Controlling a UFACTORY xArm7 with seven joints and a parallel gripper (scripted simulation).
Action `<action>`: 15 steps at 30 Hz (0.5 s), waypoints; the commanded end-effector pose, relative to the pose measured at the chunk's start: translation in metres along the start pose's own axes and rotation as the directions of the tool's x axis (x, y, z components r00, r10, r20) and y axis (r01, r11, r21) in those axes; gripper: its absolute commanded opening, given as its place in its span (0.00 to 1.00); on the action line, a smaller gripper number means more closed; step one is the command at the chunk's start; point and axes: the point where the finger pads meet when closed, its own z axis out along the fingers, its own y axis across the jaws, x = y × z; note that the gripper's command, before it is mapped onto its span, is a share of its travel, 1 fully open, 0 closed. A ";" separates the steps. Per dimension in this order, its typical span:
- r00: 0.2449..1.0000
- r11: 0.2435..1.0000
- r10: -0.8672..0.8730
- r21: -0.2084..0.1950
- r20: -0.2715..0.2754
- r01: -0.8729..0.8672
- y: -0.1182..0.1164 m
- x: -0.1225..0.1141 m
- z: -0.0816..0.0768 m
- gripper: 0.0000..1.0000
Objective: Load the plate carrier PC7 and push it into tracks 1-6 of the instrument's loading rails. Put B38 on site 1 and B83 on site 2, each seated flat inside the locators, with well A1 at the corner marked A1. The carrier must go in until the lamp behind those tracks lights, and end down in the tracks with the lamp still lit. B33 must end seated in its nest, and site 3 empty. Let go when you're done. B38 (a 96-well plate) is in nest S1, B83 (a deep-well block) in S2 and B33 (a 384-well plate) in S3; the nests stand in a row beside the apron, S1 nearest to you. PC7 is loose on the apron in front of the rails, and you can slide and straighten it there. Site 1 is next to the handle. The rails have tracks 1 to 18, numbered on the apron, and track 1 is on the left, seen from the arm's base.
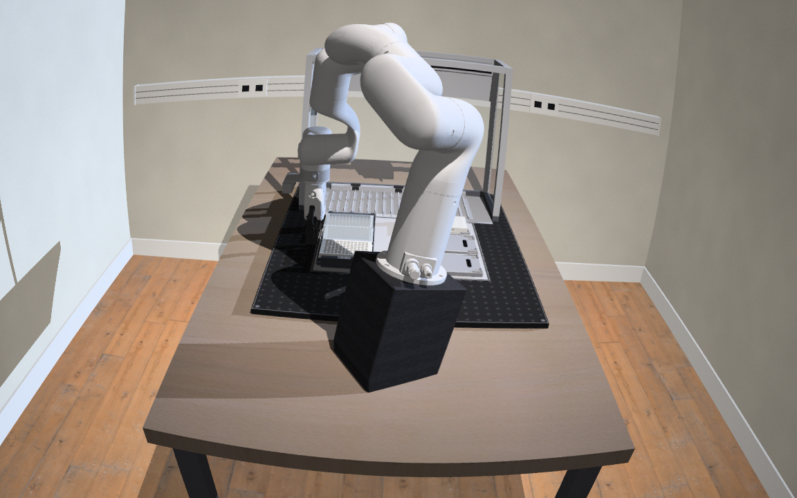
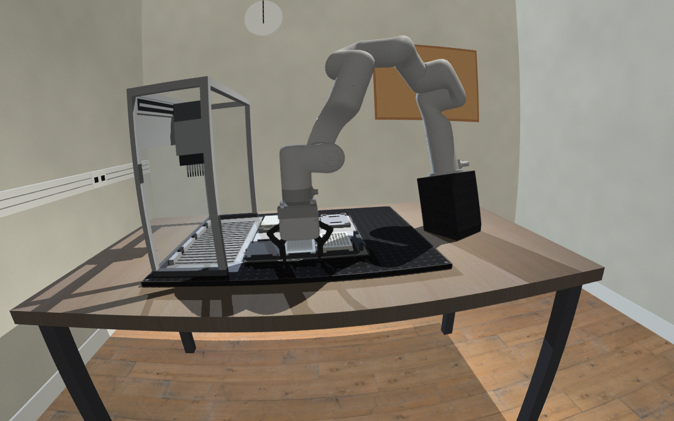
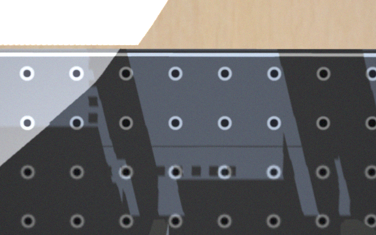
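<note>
PC7 [image 2: 255,255] lies beside the hand [image 2: 299,255], fingers spread wide, gripping nothing.

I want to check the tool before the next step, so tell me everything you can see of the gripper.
The gripper is a boxy grey block under the arm's wrist, pointing straight down. Two black fingers splay wide on jointed links, open and holding nothing. It hangs low at the left side of the plate carrier, near the black perforated board. In the exterior view a pale plate shows between the fingers, but that plate sits on the carrier behind them. Whether the fingertips touch anything cannot be told.
</note>
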 end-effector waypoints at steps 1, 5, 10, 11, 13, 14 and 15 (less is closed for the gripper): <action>1.000 1.000 0.000 -0.004 -0.002 0.000 0.002 0.004 -0.002 1.00; 1.000 1.000 0.000 -0.004 -0.002 0.000 0.002 0.007 -0.002 1.00; 1.000 1.000 0.000 -0.004 -0.002 0.000 0.002 0.010 -0.002 1.00; 1.000 1.000 0.000 -0.004 -0.002 0.000 0.002 0.011 -0.002 1.00; 1.000 1.000 0.000 -0.004 -0.002 0.000 0.002 0.011 -0.002 1.00; 1.000 1.000 0.000 -0.004 -0.002 0.000 0.002 0.012 -0.002 1.00; 1.000 1.000 0.000 -0.004 -0.002 0.000 0.002 0.012 -0.002 1.00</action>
